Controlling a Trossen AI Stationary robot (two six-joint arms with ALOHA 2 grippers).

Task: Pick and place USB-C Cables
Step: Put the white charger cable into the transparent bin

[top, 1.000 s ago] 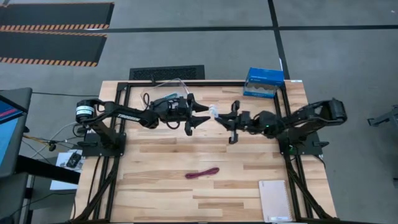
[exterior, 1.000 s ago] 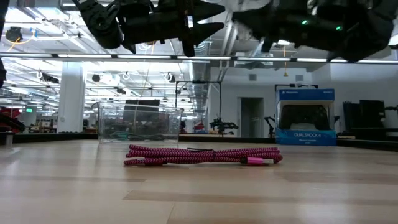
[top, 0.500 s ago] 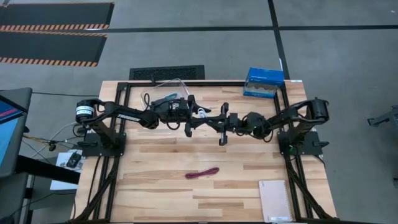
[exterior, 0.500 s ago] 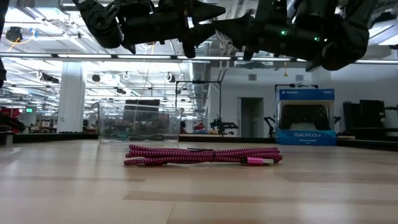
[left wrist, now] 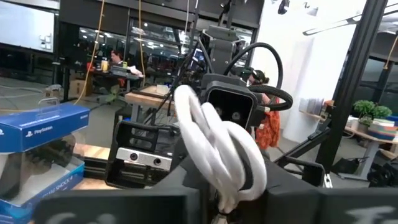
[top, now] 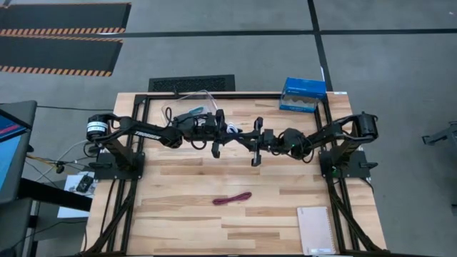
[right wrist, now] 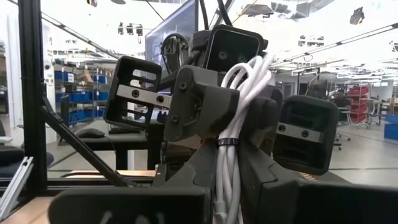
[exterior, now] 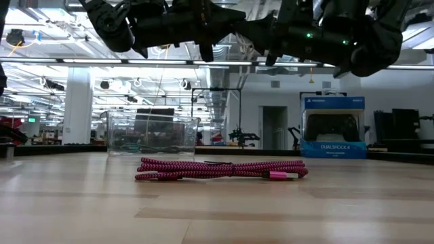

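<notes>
While mid-air, both fingers seemingly pinch looped smooth white cable (right wrist: pixel 239 124) | braided maroon cable (top: pixel 232 198) on wood table (top: pixel 178 214)

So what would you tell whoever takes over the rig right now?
Left gripper and right gripper meet in mid-air above the back half of the table. The fingers of both appear shut on the white cable, as in a handover.
The maroon cable lies untouched on the table near the front.
Black cables are in view on the arms.
Left: one gripper has to release the white cable, which then needs placing, and then the maroon one.
</notes>
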